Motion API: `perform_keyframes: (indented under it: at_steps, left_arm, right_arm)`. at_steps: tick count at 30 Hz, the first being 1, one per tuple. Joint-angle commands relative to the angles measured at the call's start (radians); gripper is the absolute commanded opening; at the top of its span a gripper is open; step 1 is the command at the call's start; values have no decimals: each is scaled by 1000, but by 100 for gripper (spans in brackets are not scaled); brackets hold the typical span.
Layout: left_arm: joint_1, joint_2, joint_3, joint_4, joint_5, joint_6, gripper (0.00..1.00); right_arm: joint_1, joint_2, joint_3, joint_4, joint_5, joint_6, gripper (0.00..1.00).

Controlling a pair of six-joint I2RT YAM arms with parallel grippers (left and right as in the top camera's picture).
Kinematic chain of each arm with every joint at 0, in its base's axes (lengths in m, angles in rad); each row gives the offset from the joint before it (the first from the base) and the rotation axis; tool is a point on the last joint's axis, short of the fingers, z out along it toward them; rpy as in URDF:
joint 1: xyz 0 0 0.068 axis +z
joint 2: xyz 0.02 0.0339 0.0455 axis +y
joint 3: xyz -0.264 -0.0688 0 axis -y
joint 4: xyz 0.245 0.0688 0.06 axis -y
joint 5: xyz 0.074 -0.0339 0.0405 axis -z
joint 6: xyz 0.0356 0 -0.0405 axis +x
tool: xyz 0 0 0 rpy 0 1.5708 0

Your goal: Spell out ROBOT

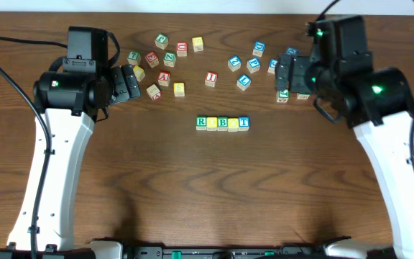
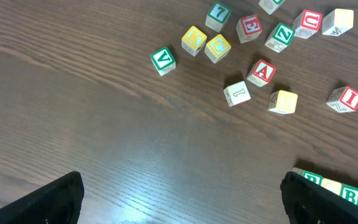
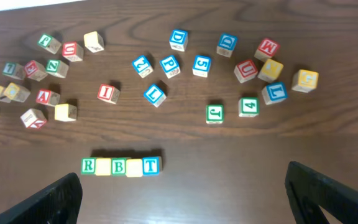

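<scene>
— What do we have on the table?

— We look down on a dark wooden table (image 1: 192, 194). Near its middle lies one straight row of five cubes, side by side and touching: a green-framed R (image 1: 201, 122), a yellow-faced cube (image 1: 212, 124), a green-framed B (image 1: 223, 123), a second yellow-faced cube (image 1: 233, 124) and a blue-framed T (image 1: 244, 122).

— Where are the arms?

— We find the left gripper (image 2: 180, 186) toward the far left of the table, well apart from the row and next to a scatter of loose letter cubes (image 1: 169, 59). Its wrist camera shows the two fingers spread wide at the picture's lower corners, with only wood between them. The right gripper (image 3: 182, 179) sits toward the far right, beside another scatter of cubes. Its fingers stand just as wide and grasp nothing.

— Anything close to the row?

— We see a red I cube (image 1: 210, 78) between the two scatters, on the far side of the row and apart from it.
</scene>
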Motion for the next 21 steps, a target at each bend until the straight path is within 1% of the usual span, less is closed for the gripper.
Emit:
perform_keyframes:
  at_steps: [1,21]
  left_arm:
    - [0,3,21,-2,-13,-2,100]
    - [0,3,21,-2,-13,-2,100]
  right_arm:
    - [-10,-60,18,-24,4,-11,99]
    - [-10,-80,17,-47,37,-34,99]
